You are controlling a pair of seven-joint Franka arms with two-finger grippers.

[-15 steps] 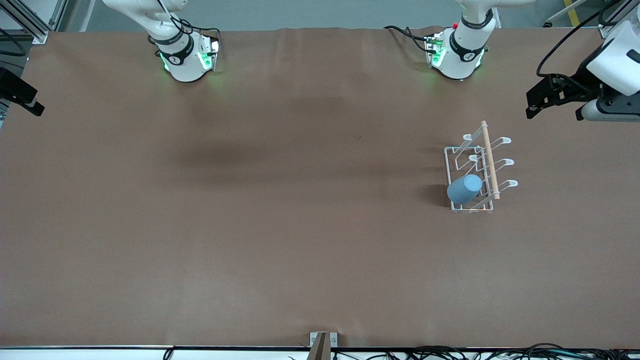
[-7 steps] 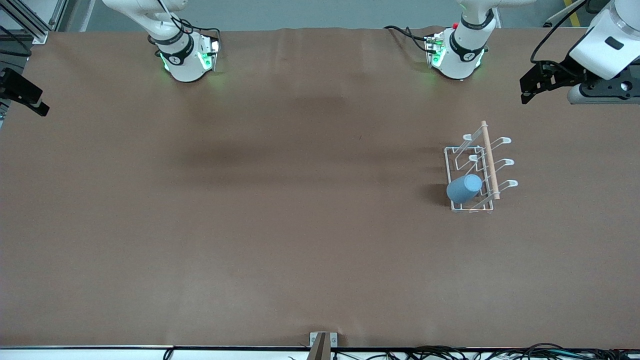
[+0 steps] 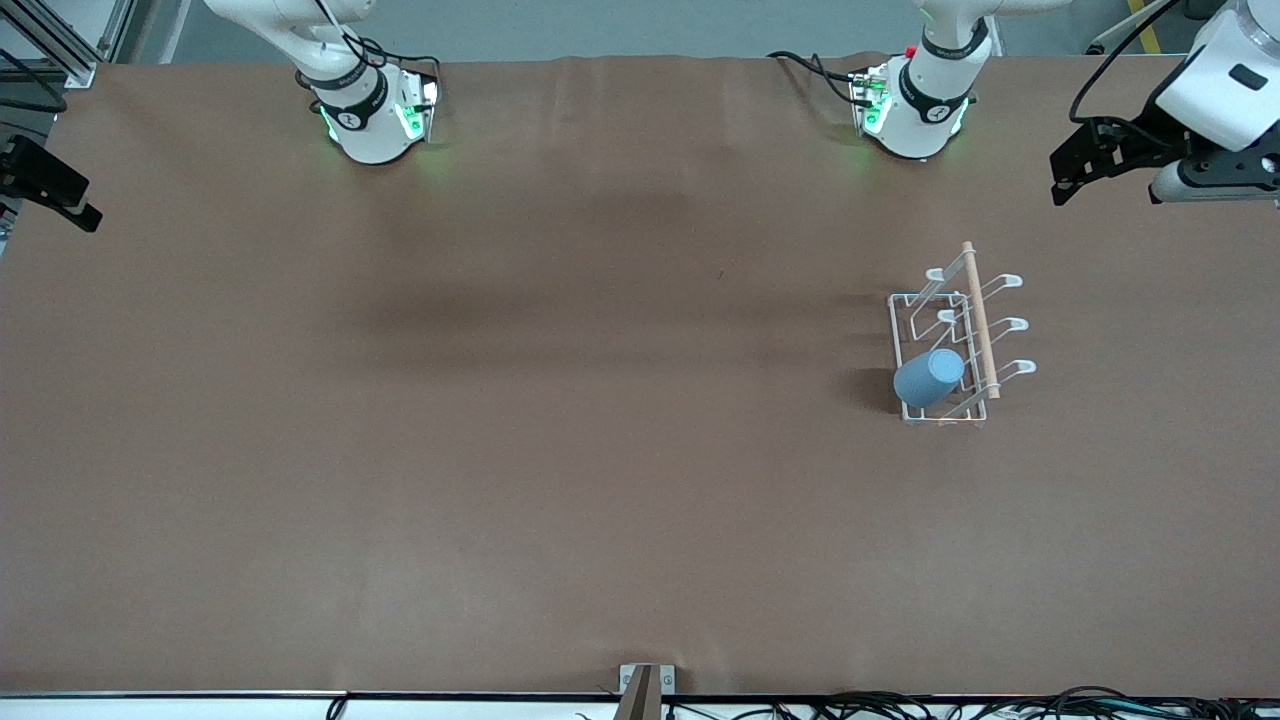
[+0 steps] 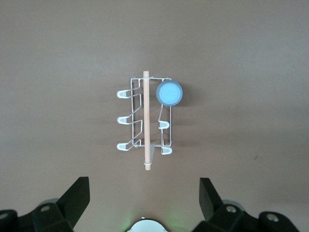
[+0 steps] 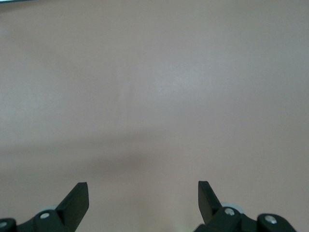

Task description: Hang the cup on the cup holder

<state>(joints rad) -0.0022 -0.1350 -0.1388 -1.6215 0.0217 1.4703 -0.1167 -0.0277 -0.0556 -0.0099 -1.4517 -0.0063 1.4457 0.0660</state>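
My right gripper (image 5: 143, 205) waited at the nine o'clock edge of the front view, over the brown paper-covered table (image 3: 560, 450) at the right arm's end, its two black fingers (image 5: 77, 198) spread wide and holding nothing.

Toward three o'clock stood the white wire cup holder with a rectangular base, looped pegs and a light wooden rod on top (image 3: 955, 340). The small light-blue plastic tumbler (image 3: 929, 377) hung mouth-down on the peg at the rack's six o'clock corner, on the side facing the right arm's end of the table, just beside the rod.

At about two o'clock my left gripper (image 4: 145, 203) hovered high over the left arm's end of the table, well apart from the rack, fingers (image 4: 210, 198) spread wide and empty.
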